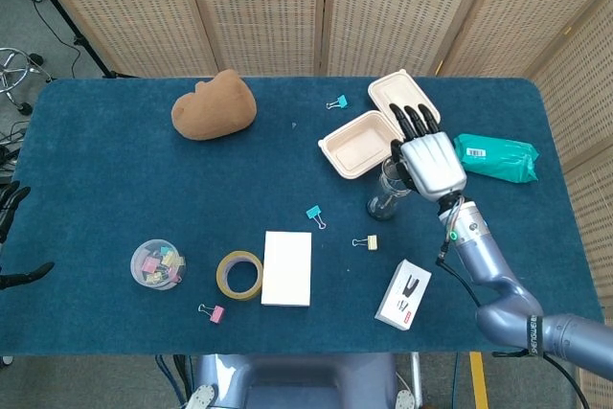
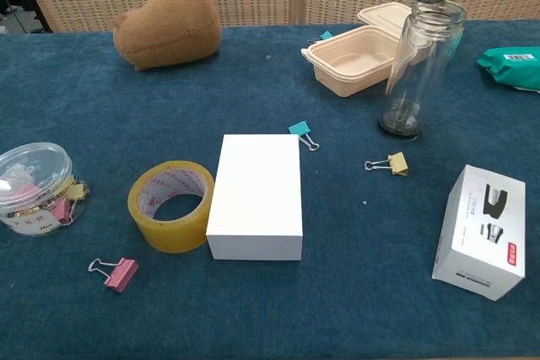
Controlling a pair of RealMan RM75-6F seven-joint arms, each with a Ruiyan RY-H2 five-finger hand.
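The clear bottle stands upright on the blue bench, just beside the open beige food container, with a yellow binder clip lying near its foot. I judge that it is light and stiff — it looks empty, the wall is transparent and smooth — so it will be slippery under my fingers and it can tip easily, because it is tall and narrow on a small dark base. The body, a little above the middle, seems to me the safer place to hold it; the glass neck at the top is a narrow place and gives little control. My right robot hand is over the top of the bottle, back of the hand turned up, the dark fingers stretched forward over the container, and the forearm comes from the near right edge of the bench. The fingers do not close on the neck: the chest view shows them above it, at the metal strainer. My left robot hand shows only as dark fingertips at the far left edge, well apart from everything.
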